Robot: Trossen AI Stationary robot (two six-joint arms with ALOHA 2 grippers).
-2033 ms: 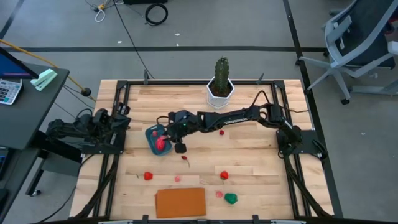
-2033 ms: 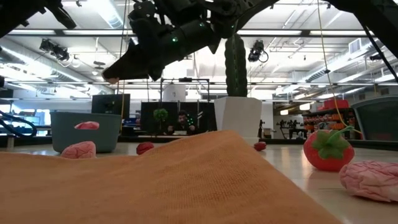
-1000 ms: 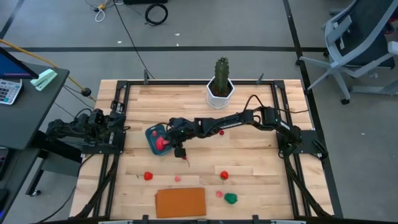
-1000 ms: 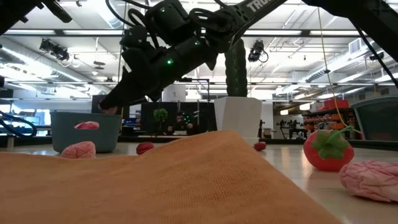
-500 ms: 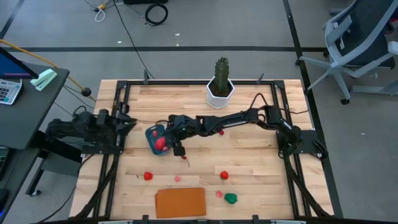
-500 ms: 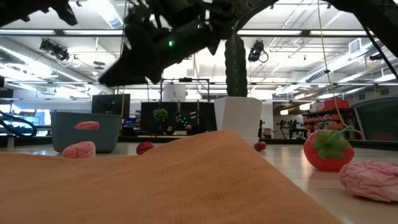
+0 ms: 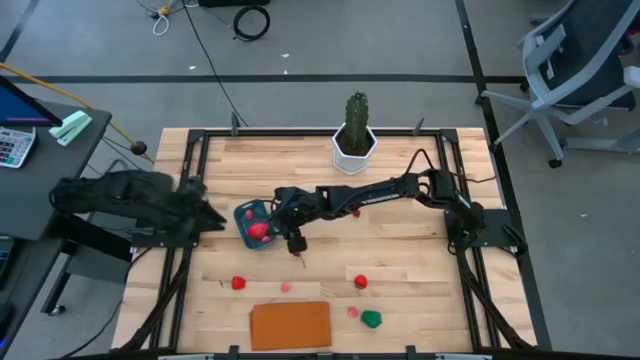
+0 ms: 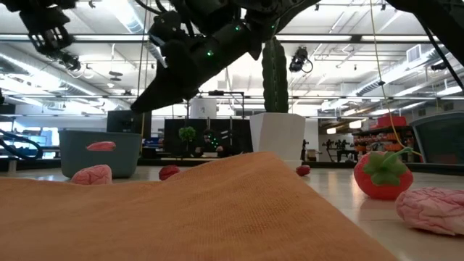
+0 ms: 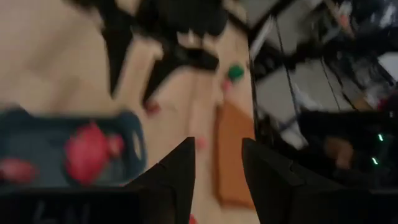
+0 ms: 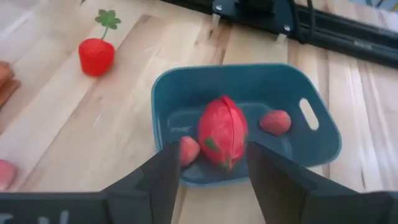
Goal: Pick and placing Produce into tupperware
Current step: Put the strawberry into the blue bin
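Though wall-hidden low, three produce point(image 10: 222, 131) inside tupperware point(image 10: 320, 144)

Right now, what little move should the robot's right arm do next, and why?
Probably swing the right gripper away from the tupperware toward the small red piece just beside it. Its fingers are open and empty, three pieces already lie in the tupperware, and more produce, like the strawberry, waits on the table.

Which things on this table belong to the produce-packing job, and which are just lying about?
Job:
- teal tupperware, three pieces inside, largest a red fruit
- loose strawberries
- green vegetable
- right gripper, open, over the tupperware

Lying about:
- potted cactus
- orange cloth
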